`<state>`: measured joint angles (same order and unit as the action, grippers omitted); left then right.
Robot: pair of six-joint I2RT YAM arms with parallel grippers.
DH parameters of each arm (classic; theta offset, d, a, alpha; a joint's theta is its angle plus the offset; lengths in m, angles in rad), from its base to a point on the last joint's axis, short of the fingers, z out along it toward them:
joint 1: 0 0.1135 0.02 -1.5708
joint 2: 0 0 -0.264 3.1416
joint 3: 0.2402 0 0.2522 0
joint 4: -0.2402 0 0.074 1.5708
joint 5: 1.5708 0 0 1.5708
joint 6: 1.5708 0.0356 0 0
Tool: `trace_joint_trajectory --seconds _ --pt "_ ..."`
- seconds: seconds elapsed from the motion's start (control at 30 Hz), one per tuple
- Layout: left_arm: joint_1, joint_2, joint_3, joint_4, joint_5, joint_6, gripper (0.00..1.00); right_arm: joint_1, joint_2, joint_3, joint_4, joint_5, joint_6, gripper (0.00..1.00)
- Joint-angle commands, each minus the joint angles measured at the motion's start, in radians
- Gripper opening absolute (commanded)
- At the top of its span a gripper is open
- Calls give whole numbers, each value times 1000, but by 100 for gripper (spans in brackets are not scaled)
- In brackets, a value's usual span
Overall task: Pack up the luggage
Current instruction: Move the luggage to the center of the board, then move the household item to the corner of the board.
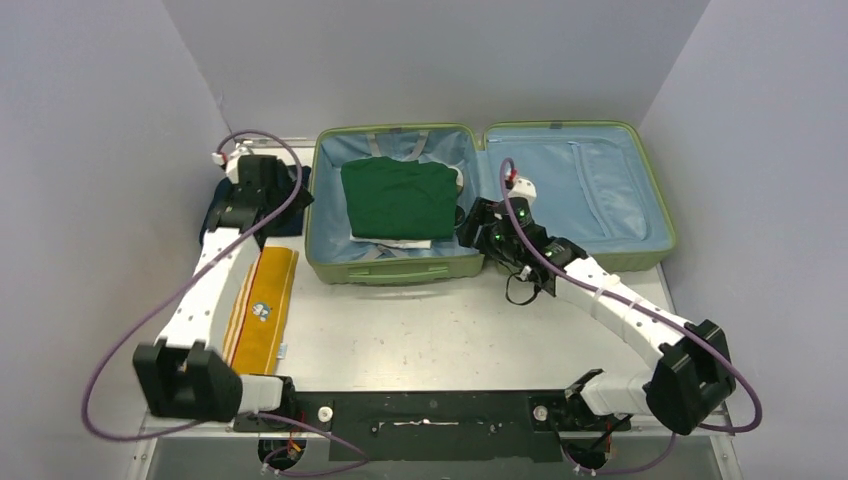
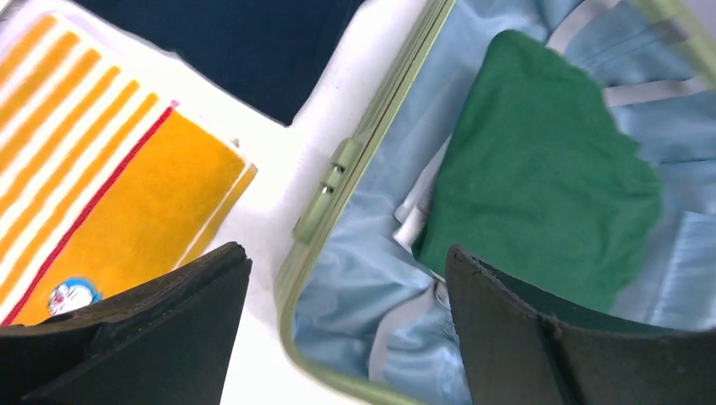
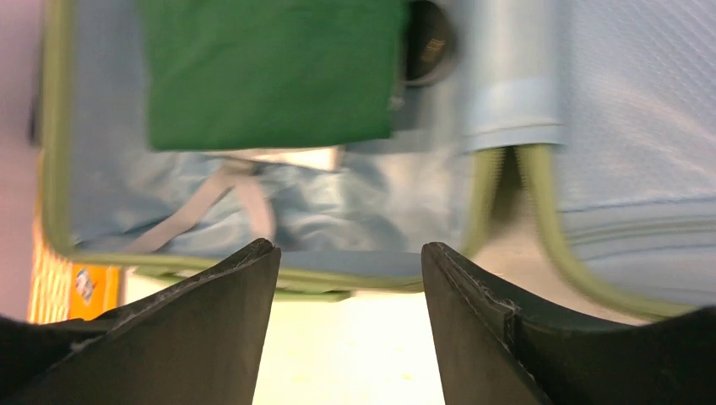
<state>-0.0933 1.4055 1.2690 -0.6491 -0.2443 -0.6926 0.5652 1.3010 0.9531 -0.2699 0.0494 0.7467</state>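
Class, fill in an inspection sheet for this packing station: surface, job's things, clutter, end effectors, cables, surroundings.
Surface: white table, lightly scuffed.
Job's things: luggage lies open; folded green garment in its left half; yellow striped towel and navy cloth on the table, left of the luggage.
Clutter: none seen.
End effectors: left end effector open, empty; right end effector open, empty.
Cables: purple cables loop beside both arms.
Surroundings: plain pale walls; nothing else seen.
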Motion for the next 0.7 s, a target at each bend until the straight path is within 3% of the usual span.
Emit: trace_joint_trajectory --seconds 0.0,0.17,0.3,0.53,0.67 --pt "-35 -257 -105 -110 -127 -92 83 187 -62 87 36 119 -91 63" --pt "-40 -578 -250 -254 -210 -253 83 452 59 106 200 69 -147 63" --pt "-38 -710 -273 -478 -337 -393 86 569 246 201 260 -64 -161 63" --pt "-41 -753 -248 -735 -557 -468 97 660 482 336 312 -153 -143 62" --pt "-49 -662 -265 -704 -524 -479 97 679 450 290 323 -108 -131 62"
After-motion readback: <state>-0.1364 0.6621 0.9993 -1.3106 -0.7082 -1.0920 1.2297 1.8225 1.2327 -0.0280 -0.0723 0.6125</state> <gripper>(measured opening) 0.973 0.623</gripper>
